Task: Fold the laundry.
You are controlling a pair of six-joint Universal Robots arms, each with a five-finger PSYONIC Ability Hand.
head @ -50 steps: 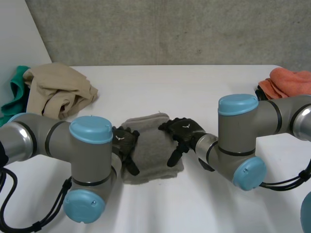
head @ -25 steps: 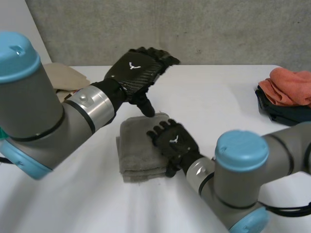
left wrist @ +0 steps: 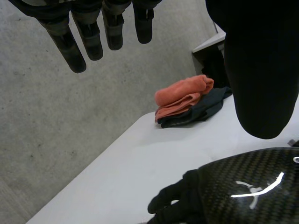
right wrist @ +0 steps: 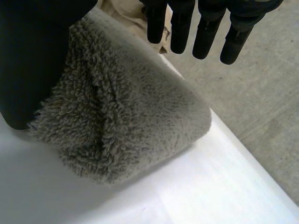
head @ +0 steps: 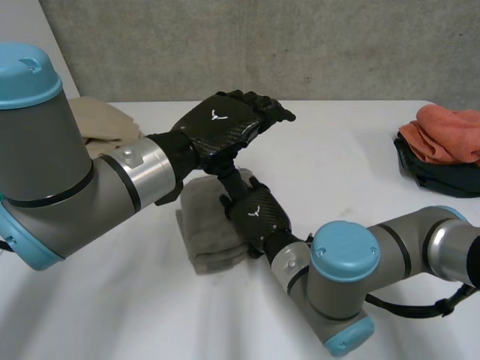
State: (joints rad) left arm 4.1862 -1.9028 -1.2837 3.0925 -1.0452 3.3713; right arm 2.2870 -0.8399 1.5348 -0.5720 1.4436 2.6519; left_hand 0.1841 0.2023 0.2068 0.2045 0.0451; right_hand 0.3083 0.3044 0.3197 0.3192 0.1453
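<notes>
Lying soft, light under the flat-fingered right hand, the grey terry towel suits edge pinching; left hand, at its 12 o'clock, fingers outstretched, empty.

Your grey towel was thick looped terry cloth, fuzzy and matt. The left hand had a glossy carbon-weave back shell. The right hand had the same weave, and its fingers were matt black. Your table was smooth white with a slight sheen. The left arm looked like satin grey metal, and its cap like smooth light-blue plastic. The orange cloth was soft matt fabric; the dark cloth looked smoother. The beige cloth was thin, crumpled and matt. The wall was rough grey concrete.
</notes>
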